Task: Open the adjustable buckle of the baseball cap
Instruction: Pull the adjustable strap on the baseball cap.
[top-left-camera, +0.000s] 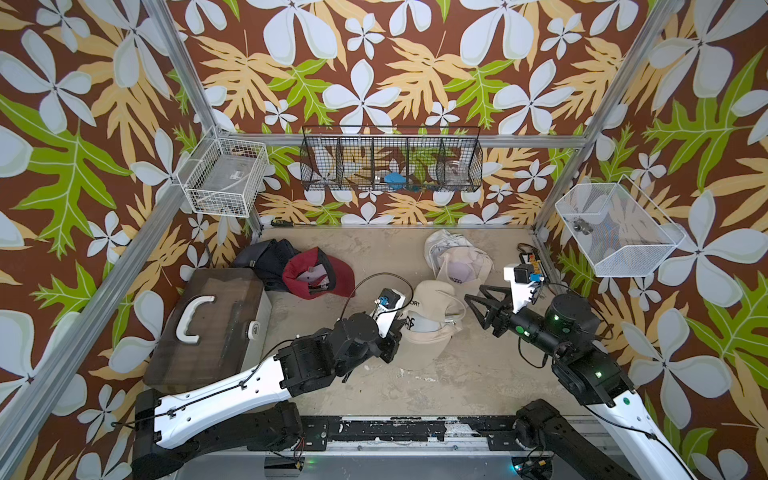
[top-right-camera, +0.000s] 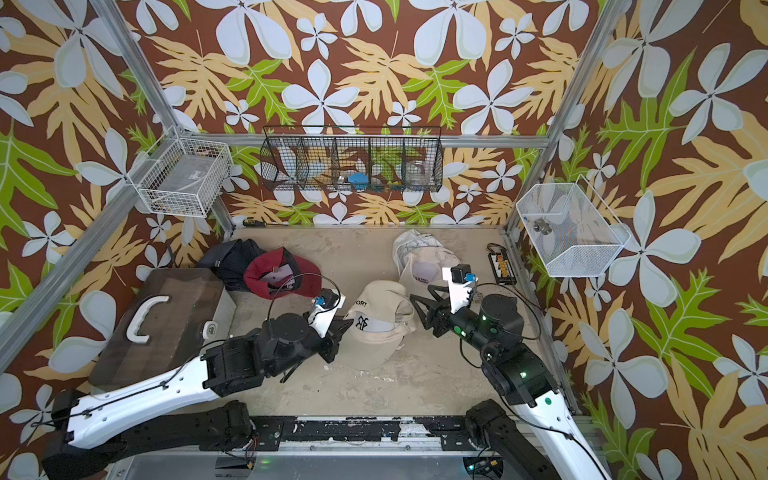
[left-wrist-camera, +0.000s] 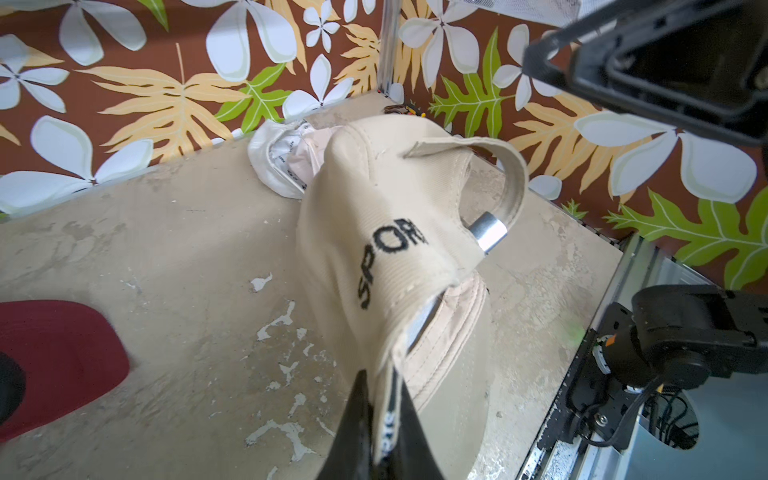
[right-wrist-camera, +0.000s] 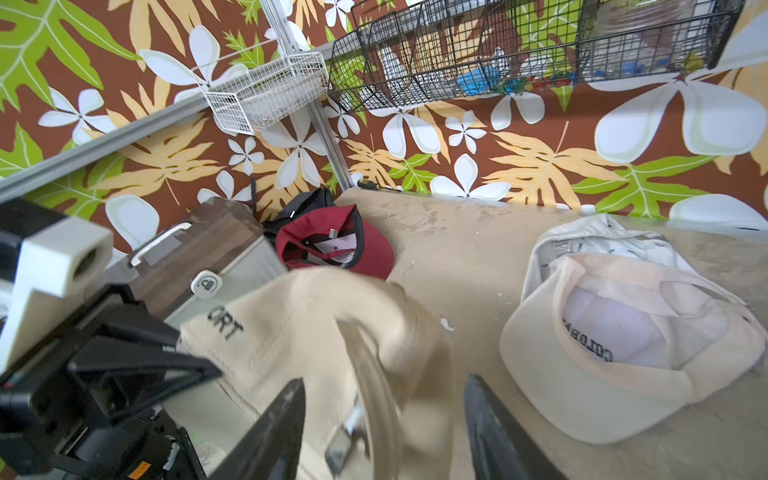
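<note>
- Left gripper (left-wrist-camera: 380, 388) is clamping the edge of the ribbed beige cap (left-wrist-camera: 374, 216), hiding the fabric there.
- Right gripper (right-wrist-camera: 384, 380) is holding its jaws apart near a blurred strap (right-wrist-camera: 378, 374); the silver buckle (right-wrist-camera: 345, 436) is looking smeared.

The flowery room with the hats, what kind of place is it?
Probably a robot practice booth: a left arm and right arm reach over a worn table, metal framing holds flower-print walls, and a black wire basket hangs above.
</note>
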